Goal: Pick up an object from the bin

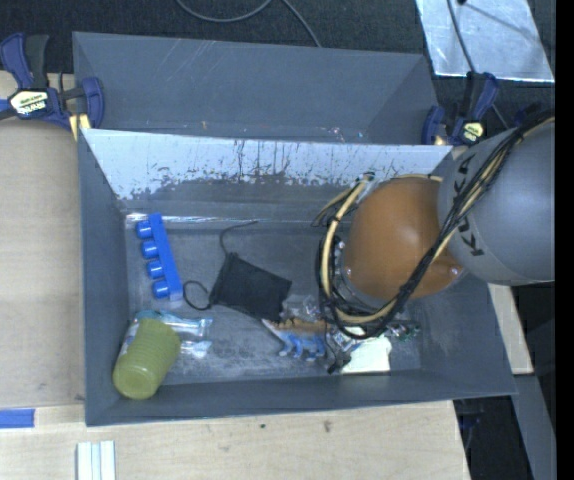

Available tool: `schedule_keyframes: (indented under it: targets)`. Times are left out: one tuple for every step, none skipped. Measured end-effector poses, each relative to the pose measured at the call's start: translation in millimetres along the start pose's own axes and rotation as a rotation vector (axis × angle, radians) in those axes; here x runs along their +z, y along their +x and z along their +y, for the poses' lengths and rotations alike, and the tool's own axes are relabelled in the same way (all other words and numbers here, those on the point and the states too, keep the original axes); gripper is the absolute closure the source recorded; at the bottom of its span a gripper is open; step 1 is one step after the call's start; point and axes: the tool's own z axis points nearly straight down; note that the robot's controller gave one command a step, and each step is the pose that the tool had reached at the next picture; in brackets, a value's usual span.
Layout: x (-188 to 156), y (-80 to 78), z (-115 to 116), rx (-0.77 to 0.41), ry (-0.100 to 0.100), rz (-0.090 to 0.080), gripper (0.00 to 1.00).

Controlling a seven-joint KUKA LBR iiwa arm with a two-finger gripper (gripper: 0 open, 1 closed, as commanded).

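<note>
Several small things crowd the spot where your hand (338,352) sits low in the bin (102,268), by the front edge toward the right corner: a white card (372,357), a little blue toy (299,346) and a brown scrap (302,318). The arm's orange cover (397,238) hides most of the hand, so you cannot tell whether it is apart or together. This looks like the grasp step. Your next move probably calls for closing on one piece and lifting straight up, clear of the black pouch (250,286).
</note>
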Motion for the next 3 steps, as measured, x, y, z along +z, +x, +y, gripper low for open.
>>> schedule_keyframes:
  targets:
    - [0.0,0.0,0.0,0.0,0.0,0.0,1.0]
    - [0.0,0.0,0.0,0.0,0.0,0.0,1.0]
    - [0.3,0.2,0.2,-0.001,0.0,0.0,1.0]
